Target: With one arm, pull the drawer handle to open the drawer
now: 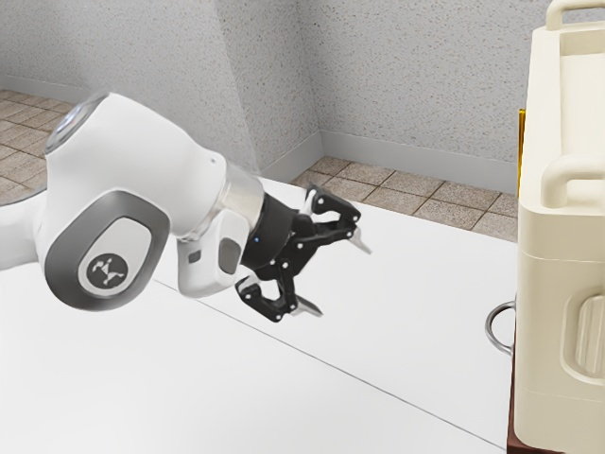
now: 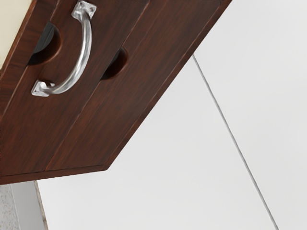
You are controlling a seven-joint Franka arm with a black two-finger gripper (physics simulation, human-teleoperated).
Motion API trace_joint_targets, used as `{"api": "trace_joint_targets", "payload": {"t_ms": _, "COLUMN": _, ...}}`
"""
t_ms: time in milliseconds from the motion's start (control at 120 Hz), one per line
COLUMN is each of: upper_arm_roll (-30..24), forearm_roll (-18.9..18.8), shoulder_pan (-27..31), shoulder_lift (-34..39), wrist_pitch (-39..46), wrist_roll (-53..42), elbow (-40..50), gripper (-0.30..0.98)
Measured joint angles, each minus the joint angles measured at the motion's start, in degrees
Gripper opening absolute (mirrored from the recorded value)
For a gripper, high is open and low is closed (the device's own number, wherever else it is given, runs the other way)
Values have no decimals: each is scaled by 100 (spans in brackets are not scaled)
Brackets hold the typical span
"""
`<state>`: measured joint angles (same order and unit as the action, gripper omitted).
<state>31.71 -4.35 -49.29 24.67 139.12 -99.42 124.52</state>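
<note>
Drawer (image 2: pixel 43 124) looks shut, i.e. no pull done yet. Our end effector (image 1: pixel 335 274) is spread over the bench (image 1: pixel 236 397), well apart from the handle (image 1: pixel 489 327), at ext. view's right. Left to do: we approach, grip, pull approx. straight out.

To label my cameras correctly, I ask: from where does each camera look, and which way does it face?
Exterior view: beside the arm, facing across the white table toward the wall; the arm and open gripper show.
Wrist view: at the arm's end, facing the dark wooden drawer front with its curved metal handle.
Both share the handle and white table.
</note>
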Motion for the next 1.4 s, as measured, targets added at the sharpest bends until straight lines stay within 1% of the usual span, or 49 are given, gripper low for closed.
{"api": "trace_joint_targets", "payload": {"t_ms": 225, "upper_arm_roll": 2, "forearm_roll": -142, "shoulder_pan": -399, "shoulder_lift": -64, "wrist_pitch": 139, "wrist_roll": -171, "elbow": 13, "gripper": 69}}
{"api": "trace_joint_targets", "payload": {"t_ms": 275, "upper_arm_roll": 8, "forearm_roll": -115, "shoulder_pan": -448, "shoulder_lift": -56, "wrist_pitch": 163, "wrist_roll": -229, "elbow": 13, "gripper": 69}}
{"api": "trace_joint_targets", "payload": {"t_ms": 383, "upper_arm_roll": 26, "forearm_roll": 114, "shoulder_pan": -501, "shoulder_lift": -124, "wrist_pitch": 183, "wrist_roll": -461, "elbow": -17, "gripper": 69}}
{"api": "trace_joint_targets", "payload": {"t_ms": 475, "upper_arm_roll": 28, "forearm_roll": 220, "shoulder_pan": -631, "shoulder_lift": -229, "wrist_pitch": 130, "wrist_roll": -670, "elbow": -143, "gripper": 69}}
{"api": "trace_joint_targets", "payload": {"t_ms": 875, "upper_arm_roll": 37, "forearm_roll": 224, "shoulder_pan": -708, "shoulder_lift": -585, "wrist_pitch": -170, "wrist_roll": -1305, "elbow": -452, "gripper": 69}}
{"api": "trace_joint_targets", "payload": {"t_ms": 1158, "upper_arm_roll": 37, "forearm_roll": 269, "shoulder_pan": -704, "shoulder_lift": -597, "wrist_pitch": 411, "wrist_roll": -1542, "elbow": -177, "gripper": 69}}
{"api": "trace_joint_targets", "payload": {"t_ms": 1400, "upper_arm_roll": 46, "forearm_roll": 276, "shoulder_pan": -759, "shoulder_lift": -803, "wrist_pitch": 692, "wrist_roll": -1673, "elbow": -137, "gripper": 69}}
